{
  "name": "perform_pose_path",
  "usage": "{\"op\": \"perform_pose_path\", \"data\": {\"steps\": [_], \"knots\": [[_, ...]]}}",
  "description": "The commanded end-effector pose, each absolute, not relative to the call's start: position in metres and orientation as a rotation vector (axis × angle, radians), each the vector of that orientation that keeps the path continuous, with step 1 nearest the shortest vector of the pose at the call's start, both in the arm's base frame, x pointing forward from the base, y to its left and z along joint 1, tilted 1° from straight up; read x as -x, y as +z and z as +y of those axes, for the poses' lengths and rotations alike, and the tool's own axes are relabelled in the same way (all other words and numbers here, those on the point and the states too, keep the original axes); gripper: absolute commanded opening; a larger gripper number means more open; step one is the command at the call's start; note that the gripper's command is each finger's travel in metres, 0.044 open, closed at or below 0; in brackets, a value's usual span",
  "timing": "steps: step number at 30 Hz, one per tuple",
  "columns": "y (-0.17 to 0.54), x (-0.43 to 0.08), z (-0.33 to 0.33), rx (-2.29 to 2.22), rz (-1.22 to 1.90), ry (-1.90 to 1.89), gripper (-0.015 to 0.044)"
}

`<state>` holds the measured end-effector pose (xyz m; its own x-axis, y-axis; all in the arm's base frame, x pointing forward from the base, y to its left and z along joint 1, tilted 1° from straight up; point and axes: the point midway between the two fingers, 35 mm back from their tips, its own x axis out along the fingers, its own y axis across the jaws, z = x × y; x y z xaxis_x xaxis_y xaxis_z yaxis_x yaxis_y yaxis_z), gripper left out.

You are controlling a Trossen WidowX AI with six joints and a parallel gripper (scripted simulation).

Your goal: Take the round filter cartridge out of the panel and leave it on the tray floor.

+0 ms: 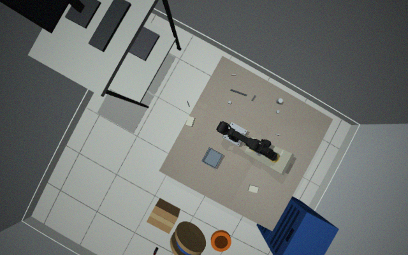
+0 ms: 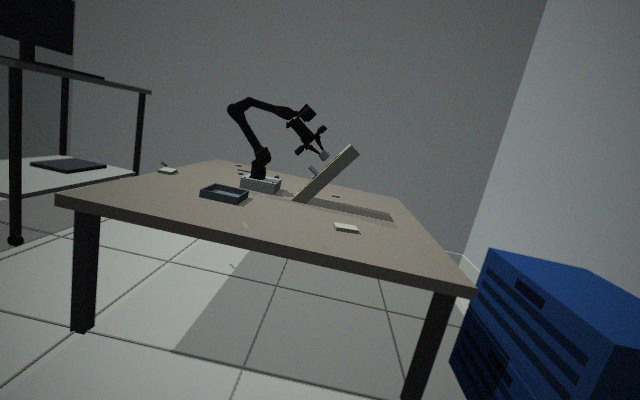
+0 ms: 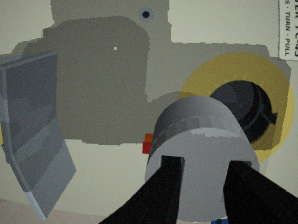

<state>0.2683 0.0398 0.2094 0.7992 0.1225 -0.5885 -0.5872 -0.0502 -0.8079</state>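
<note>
The grey round filter cartridge (image 3: 202, 150) (image 2: 324, 155) is out of its hole, held in front of the tilted service panel (image 2: 332, 172) (image 1: 285, 162). My gripper (image 3: 201, 166) (image 2: 321, 154) is shut on it, one fingertip in each slot of its face. In the wrist view the dark empty hole (image 3: 242, 107) with its yellow ring (image 3: 283, 115) shows behind and to the right of the cartridge. The blue-grey tray (image 2: 223, 200) (image 1: 213, 158) lies on the table, on the near side of the robot's base in the exterior view.
A grey flap-like part (image 3: 32, 115) stands out from the panel beside the cartridge; it also shows in the exterior view (image 2: 313, 171). Pale blocks (image 2: 346, 228) (image 1: 190, 121) lie on the table. Small cylinders (image 1: 280, 101) and bars (image 1: 238, 92) lie beyond the arm.
</note>
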Motion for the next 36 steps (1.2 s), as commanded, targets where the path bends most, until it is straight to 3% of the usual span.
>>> {"op": "perform_pose_path", "data": {"steps": [1, 13, 17, 31, 36], "knots": [[0.201, -0.262, 0.038, 1.519, 0.38, 0.586, 0.0], [0.166, -0.245, 0.036, 1.518, 0.382, 0.587, 0.0], [0.17, -0.248, 0.037, 1.521, 0.391, 0.601, 0.0095], [0.167, -0.245, 0.036, 1.518, 0.382, 0.587, 0.0095], [0.211, -0.268, 0.039, 1.519, 0.38, 0.585, 0.0095]]}}
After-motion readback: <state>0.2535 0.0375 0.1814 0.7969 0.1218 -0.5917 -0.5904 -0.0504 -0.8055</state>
